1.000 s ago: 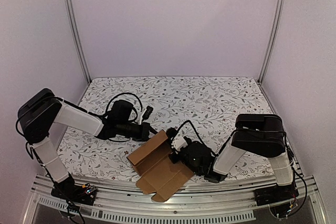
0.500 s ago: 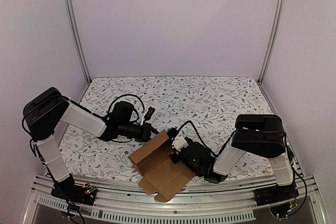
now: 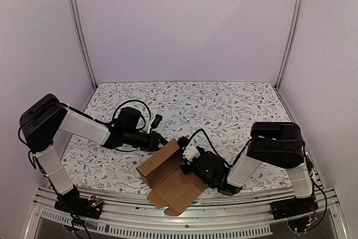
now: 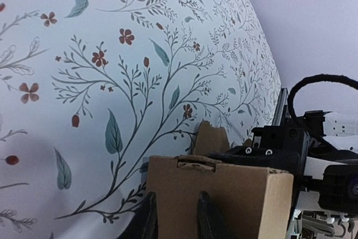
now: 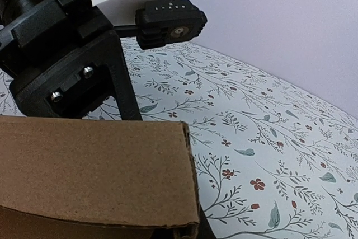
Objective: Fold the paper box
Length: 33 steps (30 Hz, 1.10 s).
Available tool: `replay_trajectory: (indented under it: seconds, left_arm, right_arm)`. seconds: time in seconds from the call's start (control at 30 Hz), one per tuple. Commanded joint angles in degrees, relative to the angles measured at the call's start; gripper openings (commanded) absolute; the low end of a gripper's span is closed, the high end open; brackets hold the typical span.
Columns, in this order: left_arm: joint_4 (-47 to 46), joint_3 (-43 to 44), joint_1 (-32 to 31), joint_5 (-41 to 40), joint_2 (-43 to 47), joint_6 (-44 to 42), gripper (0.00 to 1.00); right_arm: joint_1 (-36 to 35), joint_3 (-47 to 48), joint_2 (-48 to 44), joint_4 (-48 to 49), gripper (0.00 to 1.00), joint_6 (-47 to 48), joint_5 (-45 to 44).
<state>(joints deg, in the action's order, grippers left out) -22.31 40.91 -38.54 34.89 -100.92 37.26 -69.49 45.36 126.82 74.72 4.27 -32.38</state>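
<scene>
Brown paper box (image 3: 170,180) sits at the counter's (image 3: 224,110) near edge in top view, left claw (image 3: 161,138) at its far corner, right claw (image 3: 187,163) pressed together at its right side; left wrist: claw slightly spread, box wall straight ahead; right wrist: cardboard close, fingers hidden.

paper box (image 3: 168,180) on floral table (image 3: 235,104)
</scene>
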Motion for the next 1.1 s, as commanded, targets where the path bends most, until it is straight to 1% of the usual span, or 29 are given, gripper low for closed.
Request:
replay_trajectory:
  seconds: [0.0,0.13,0.2,0.37,0.43,0.5,0.63,0.7,0.77,0.87,0.97,1.07]
  left_arm:
    - [10.7,-0.4,0.2,-0.2,5.6,-3.9,0.28]
    - [20.0,1.1,1.4,-8.0,8.7,-5.9,0.35]
    - [26.7,2.8,1.5,-12.1,10.5,-6.9,0.37]
    - [36.4,5.4,1.5,-19.6,16.6,-8.8,0.40]
    - [39.3,6.0,1.4,-22.7,19.5,-8.8,0.41]
    - [40.1,5.7,1.5,-23.8,22.5,-7.8,0.42]
    - [40.9,5.3,1.3,-22.6,28.1,-6.5,0.45]
    - [41.7,5.6,1.1,-21.6,30.1,-6.6,0.47]
    - [44.3,6.6,0.7,-20.7,31.0,-7.1,0.49]
    - [47.6,8.0,-1.3,-21.6,31.3,-8.3,0.52]
    - [51.0,9.5,-4.3,-25.4,31.2,-9.1,0.54]
    - [54.8,11.8,-7.9,-30.7,30.1,-10.1,0.60]
  right_arm:
    - [0.9,0.2,-0.2,-3.9,0.00,1.9,-0.6]
    - [0.9,0.3,-0.9,-4.8,0.00,2.2,0.0]
    - [0.9,0.6,-1.3,-5.8,0.00,2.3,0.3]
    - [0.9,1.4,-3.5,-9.9,0.01,3.1,0.8]
    - [0.9,1.6,-4.6,-11.5,0.07,3.6,1.0]
    - [0.9,2.0,-6.0,-14.2,0.13,4.2,1.5]
    - [0.9,2.1,-8.8,-17.8,0.30,4.3,1.8]
    - [1.0,1.9,-10.4,-19.6,0.36,4.2,2.0]
    - [0.9,1.5,-11.7,-21.5,0.44,4.2,2.6]
    - [0.9,-0.6,-15.1,-24.3,0.51,3.2,3.9]
    - [0.9,-2.2,-19.4,-30.6,0.61,1.7,6.1]
    - [0.9,-3.8,-25.2,-37.7,0.71,-0.7,8.7]
